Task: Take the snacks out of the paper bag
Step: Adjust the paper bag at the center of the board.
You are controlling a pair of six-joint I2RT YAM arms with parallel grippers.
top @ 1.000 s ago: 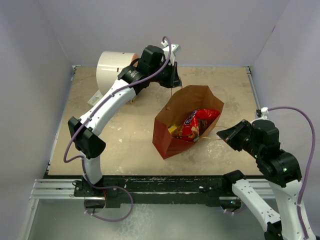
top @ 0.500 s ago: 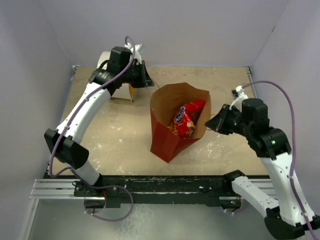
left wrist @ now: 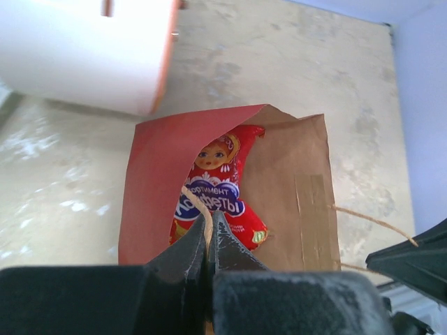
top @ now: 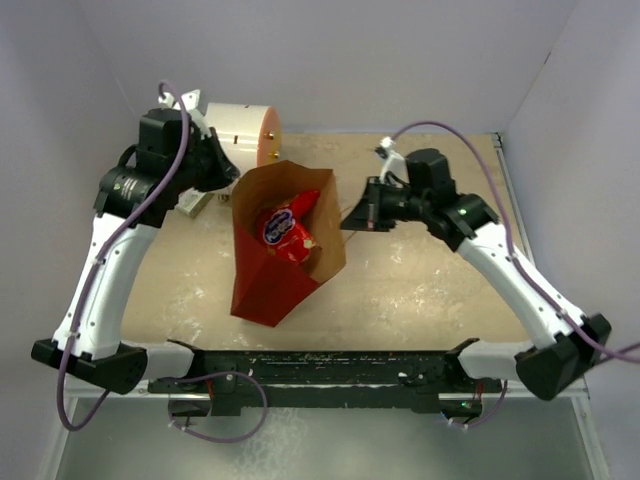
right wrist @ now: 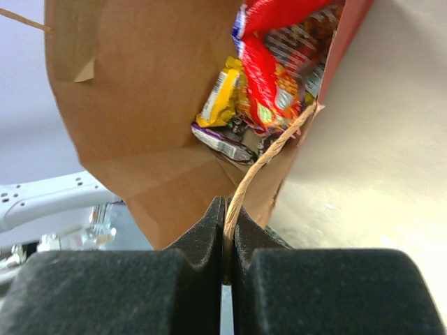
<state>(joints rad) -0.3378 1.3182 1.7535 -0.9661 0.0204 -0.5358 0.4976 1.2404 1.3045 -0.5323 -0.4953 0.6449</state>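
The tall red paper bag with brown kraft inside (top: 262, 285) is strung open-mouthed between both arms, over the beige table (top: 420, 290). The left gripper (left wrist: 208, 227) is pinched tight on one thin cord handle (left wrist: 195, 201), and the right gripper (right wrist: 225, 213) is clamped on the other cord handle (right wrist: 272, 150). Inside are a big red foil packet with a blue oval logo (left wrist: 218, 199), a yellow-purple packet (right wrist: 218, 98) and a silver-grey packet (right wrist: 222, 143).

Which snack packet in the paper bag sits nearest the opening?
The big red packet with the blue oval logo; the yellow-purple packet and silver packet lie deeper.
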